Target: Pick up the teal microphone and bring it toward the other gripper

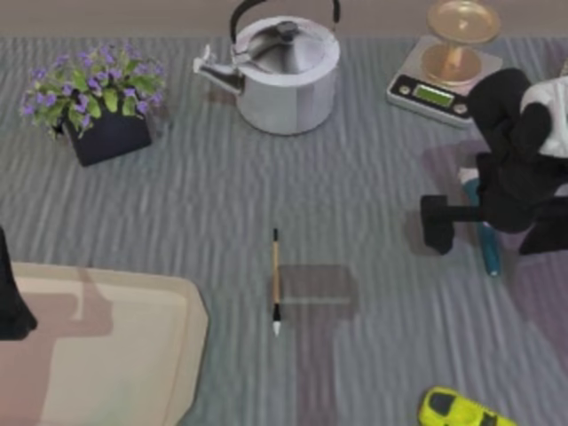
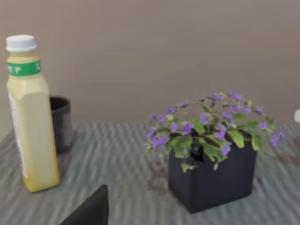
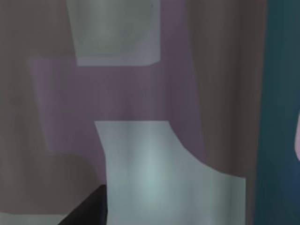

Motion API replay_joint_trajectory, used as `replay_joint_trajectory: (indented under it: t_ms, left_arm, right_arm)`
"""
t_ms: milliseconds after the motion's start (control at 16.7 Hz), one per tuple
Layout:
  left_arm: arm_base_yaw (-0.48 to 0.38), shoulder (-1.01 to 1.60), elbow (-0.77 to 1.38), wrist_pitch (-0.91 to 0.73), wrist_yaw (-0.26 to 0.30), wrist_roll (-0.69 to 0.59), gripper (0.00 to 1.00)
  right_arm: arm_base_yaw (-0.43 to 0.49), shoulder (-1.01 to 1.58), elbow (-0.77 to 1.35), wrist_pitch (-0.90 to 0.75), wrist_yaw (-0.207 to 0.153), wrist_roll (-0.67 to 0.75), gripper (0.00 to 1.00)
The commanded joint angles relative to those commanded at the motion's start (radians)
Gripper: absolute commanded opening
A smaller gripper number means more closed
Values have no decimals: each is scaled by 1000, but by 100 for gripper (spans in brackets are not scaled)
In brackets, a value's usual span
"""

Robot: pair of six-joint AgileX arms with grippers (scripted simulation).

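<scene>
As the right gripper (image 1: 484,213) straddles the microphone (image 1: 489,251) (fingers' spread hidden), it should clamp mid-handle, squarely, before lifting.

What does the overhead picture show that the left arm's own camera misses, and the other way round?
Only the top view shows the kettle, kitchen scale, paintbrush, yellow toy car, tray, and the right gripper over the teal microphone at the table's right. Only the left wrist view shows a yellow bottle and a dark cup. Both share the potted purple flowers on the grey table.
</scene>
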Motion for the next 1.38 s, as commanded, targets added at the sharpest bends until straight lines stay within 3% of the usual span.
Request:
replay_joint_trajectory:
  t_ms: [420,900,1020,1200,1380]
  left_arm:
    - [0,0,0,0,0,0,100]
    - [0,0,0,0,0,0,100]
    - [0,0,0,0,0,0,100]
    - [0,0,0,0,0,0,100]
    - [0,0,0,0,0,0,100]
  right_arm:
    - [0,0,0,0,0,0,2]
    - [0,0,0,0,0,0,0]
    - [1,-60,25,-23,16,-10,0]
    - [3,-69,13,40,-12,-25,0]
    - [3,-98,-22,192,-74,-55,0]
